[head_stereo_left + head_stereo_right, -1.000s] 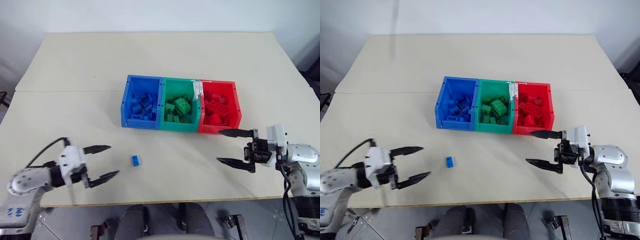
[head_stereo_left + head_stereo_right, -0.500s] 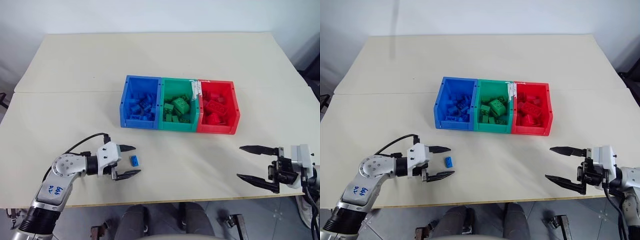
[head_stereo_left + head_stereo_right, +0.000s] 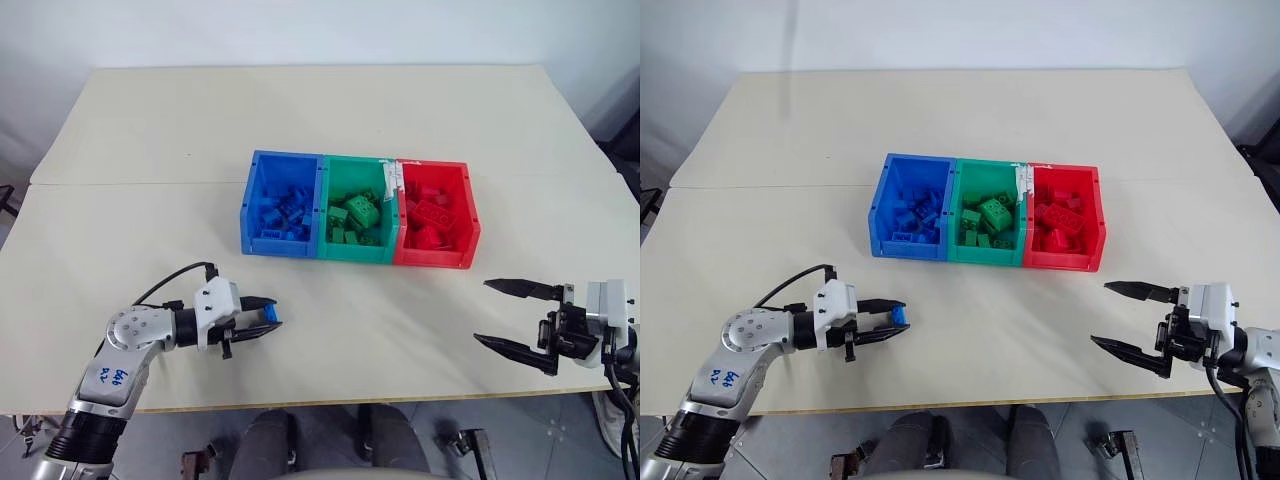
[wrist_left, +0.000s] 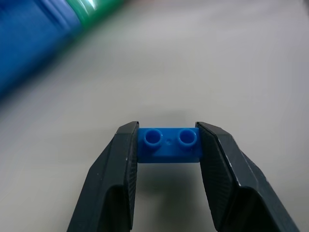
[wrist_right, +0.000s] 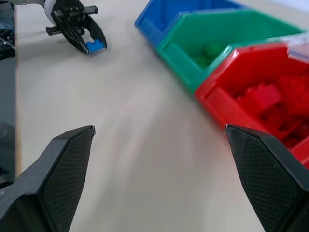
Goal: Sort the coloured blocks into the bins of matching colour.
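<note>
A: Blue brick (image 4: 169, 144), the small two-stud one: where is it?

B: Near the front edge of the surface (image 3: 400, 120), on the robot's left side, pinched between the two black fingers (image 4: 116, 169) of the left gripper (image 3: 268, 322). In the left wrist view the fingers press on its two short ends, studs facing up. Whether it rests on the surface or sits just above it, I cannot tell.

A: And the other arm?

B: The right gripper (image 3: 505, 316) hangs over the front right part of the surface, its fingers (image 5: 63, 169) spread wide with nothing between them. It is well apart from the brick and from the tubs.

A: Farther back?

B: Three tubs stand in a row near the middle of the surface, side walls touching. From the robot's left to right: the blue bin (image 3: 254, 215), the green bin (image 3: 356, 256), the red bin (image 3: 470, 215).

A: What is in them?

B: Each holds a heap of bricks of its own colour. A larger green block (image 3: 364, 212) sits on top of the green heap. A white label (image 3: 391, 180) is stuck on the rim between the green and red tubs.

A: Beyond the tubs?

B: A seam (image 3: 130, 182) crosses the surface just behind the bins.
</note>
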You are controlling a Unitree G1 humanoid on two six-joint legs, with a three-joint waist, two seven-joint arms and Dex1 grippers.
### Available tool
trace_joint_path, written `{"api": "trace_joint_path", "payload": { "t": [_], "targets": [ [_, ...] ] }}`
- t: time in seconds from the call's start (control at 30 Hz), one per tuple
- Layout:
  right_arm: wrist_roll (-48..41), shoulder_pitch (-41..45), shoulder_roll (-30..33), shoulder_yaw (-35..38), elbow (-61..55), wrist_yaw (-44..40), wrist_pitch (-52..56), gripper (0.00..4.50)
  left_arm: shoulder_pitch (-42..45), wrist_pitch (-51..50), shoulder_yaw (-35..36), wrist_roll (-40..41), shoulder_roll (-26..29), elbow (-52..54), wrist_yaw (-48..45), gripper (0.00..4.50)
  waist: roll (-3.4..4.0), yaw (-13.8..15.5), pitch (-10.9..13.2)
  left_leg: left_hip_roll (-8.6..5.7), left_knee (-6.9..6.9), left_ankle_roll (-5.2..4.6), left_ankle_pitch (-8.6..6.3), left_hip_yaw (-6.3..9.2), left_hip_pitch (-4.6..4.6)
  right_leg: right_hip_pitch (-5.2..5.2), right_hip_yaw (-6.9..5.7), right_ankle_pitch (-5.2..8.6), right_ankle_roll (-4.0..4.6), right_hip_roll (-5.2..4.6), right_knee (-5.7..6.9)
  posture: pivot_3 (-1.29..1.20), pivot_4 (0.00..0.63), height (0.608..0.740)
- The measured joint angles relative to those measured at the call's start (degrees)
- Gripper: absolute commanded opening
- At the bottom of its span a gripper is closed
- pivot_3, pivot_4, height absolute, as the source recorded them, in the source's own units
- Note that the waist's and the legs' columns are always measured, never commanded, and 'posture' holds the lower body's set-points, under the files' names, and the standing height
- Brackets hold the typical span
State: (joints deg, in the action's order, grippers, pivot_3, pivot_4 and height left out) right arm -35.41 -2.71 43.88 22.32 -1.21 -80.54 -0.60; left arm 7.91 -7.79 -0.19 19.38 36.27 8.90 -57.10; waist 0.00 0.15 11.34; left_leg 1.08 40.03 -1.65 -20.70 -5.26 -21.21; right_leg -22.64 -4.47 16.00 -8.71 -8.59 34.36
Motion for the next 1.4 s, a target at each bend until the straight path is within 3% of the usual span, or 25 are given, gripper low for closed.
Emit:
{"api": "trace_joint_path", "payload": {
  "t": [0.23,0.4,0.7,0.73,0.9,1.13,1.4],
  "targets": [
    [-2.3,4.8,-1.7,-0.2,-3.3,5.7,3.6,4.5,22.0,-4.8,1.6,0.4,-6.4,-4.2,9.7,1.47,0.0,1.2,0.0,-0.33,0.05,-0.06,0.06,-0.06,0.01,0.04,-0.01,-0.04,-0.07,0.06,0.05,0.0,0.15,0.74],
    [-2.2,4.8,-2.7,-0.7,-3.4,7.7,4.1,4.5,33.6,-4.3,0.4,-3.6,-11.1,-19.4,14.0,1.47,-0.01,1.3,0.0,-0.38,0.04,-0.09,0.07,-0.27,-0.15,0.04,-0.17,-0.04,-0.09,0.16,-0.19,0.0,0.15,0.74],
    [-1.8,4.2,-4.3,-0.9,-5.1,10.8,3.5,4.5,36.3,-1.3,-1.0,-5.4,-12.8,-26.6,12.2,4.16,-0.02,1.2,0.0,-0.31,0.03,-0.05,0.09,-0.39,-0.23,0.04,-0.25,-0.04,-0.1,0.25,-0.27,0.0,0.15,0.74],
    [-1.8,4.0,-4.5,-0.9,-5.6,11.0,3.4,4.5,36.1,-0.8,-1.0,-5.4,-12.6,-26.6,11.7,4.48,-0.02,1.2,0.0,-0.3,0.03,-0.04,0.09,-0.38,-0.23,0.04,-0.25,-0.04,-0.1,0.25,-0.27,0.0,0.15,0.74],
    [-1.7,3.5,-5.2,-1.8,-5.8,11.4,3.2,4.5,30.7,-0.9,1.1,-2.9,-8.2,-21.7,6.8,4.48,-0.02,0.9,0.0,-0.27,0.0,-0.04,0.09,-0.29,-0.22,0.01,-0.22,-0.04,-0.1,0.25,-0.27,0.0,0.15,0.74],
    [-0.9,5.5,-5.2,-3.8,-2.8,9.6,2.6,4.5,8.9,-0.5,13.1,0.9,5.5,-12.0,0.8,4.48,-0.02,-0.4,0.0,-0.17,-0.02,-0.02,0.07,-0.07,-0.08,0.05,-0.13,-0.04,-0.08,0.25,-0.24,0.0,0.15,0.74],
    [1.1,9.6,-5.2,-5.9,3.0,6.7,0.2,4.5,-3.3,-0.9,21.5,2.8,6.6,-8.4,3.0,4.48,-0.02,0.0,0.0,-0.07,-0.03,-0.06,0.04,0.03,-0.06,0.03,-0.12,-0.05,-0.08,-0.04,-0.1,0.0,0.15,0.74]
  ]
}}
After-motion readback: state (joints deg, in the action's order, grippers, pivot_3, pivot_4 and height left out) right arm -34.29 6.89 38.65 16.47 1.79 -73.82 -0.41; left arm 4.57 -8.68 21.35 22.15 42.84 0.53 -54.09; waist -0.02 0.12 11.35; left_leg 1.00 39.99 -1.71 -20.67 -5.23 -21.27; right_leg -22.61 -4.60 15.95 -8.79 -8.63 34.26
